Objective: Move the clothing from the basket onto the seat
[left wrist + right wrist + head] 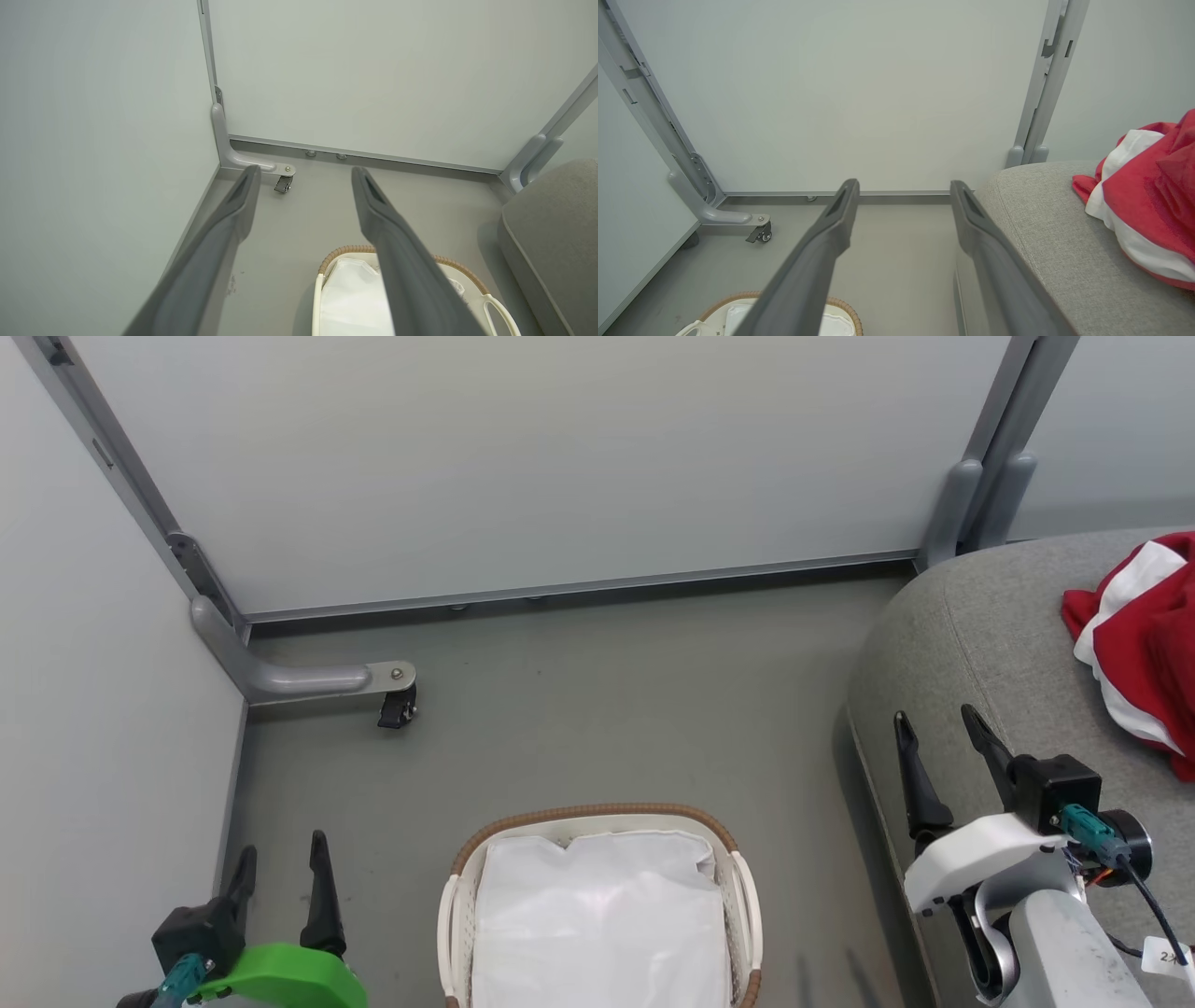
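The red and white clothing lies bunched on the grey seat at the right edge; it also shows as clothing on the seat in the right wrist view. The white basket with its brown rim stands on the floor at bottom centre, holding just its white liner. My left gripper is open at the lower left, left of the basket, with nothing between its fingers. My right gripper is open over the seat's left edge, well short of the clothing.
Pale partition walls close off the left and back. A grey partition foot with a small caster juts onto the floor at the left. Another partition post stands behind the seat's corner. Open grey floor lies between basket and back wall.
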Controlling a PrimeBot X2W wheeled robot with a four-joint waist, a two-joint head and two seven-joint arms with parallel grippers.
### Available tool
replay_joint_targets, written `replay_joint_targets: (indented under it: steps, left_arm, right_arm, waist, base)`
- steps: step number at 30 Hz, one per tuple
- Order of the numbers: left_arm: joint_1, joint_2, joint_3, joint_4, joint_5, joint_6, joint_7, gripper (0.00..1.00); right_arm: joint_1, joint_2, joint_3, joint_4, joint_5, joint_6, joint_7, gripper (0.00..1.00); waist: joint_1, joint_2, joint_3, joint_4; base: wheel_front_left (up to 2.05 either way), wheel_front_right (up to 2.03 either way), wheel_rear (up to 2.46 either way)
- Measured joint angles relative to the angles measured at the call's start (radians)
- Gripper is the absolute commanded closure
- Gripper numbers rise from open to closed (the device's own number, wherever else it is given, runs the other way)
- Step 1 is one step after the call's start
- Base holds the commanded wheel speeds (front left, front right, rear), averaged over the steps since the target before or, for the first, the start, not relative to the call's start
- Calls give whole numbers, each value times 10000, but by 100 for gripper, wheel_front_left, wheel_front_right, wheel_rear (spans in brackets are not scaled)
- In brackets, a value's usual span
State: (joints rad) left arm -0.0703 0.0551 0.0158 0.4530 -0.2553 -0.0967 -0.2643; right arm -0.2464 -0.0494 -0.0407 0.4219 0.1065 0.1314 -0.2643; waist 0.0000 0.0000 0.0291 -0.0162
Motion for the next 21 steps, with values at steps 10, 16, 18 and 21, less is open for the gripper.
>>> replay_joint_targets:
  steps: [10,16,18,21]
  left_arm:
    - [311,-81,182,211,-230,-221,4,100]
    - [346,-119,251,351,-920,-221,316,100]
    - [345,-119,272,301,-1277,-221,416,100]
    - [344,-119,293,178,-1822,-221,531,100]
  right_arm:
    - [460,71,-21,182,86,0,2,100]
    - [627,119,-146,376,861,0,341,100]
    - [627,119,-159,343,1243,0,443,100]
    - [637,119,-163,222,1845,0,543,100]
  waist:
    - [0,0,-83,38]
    - [0,0,-91,43]
    - [0,0,-94,44]
    - [0,0,-98,47]
  base:
    - [0,0,0]
    - [0,0,0]
    - [0,0,0]
    - [0,0,0]
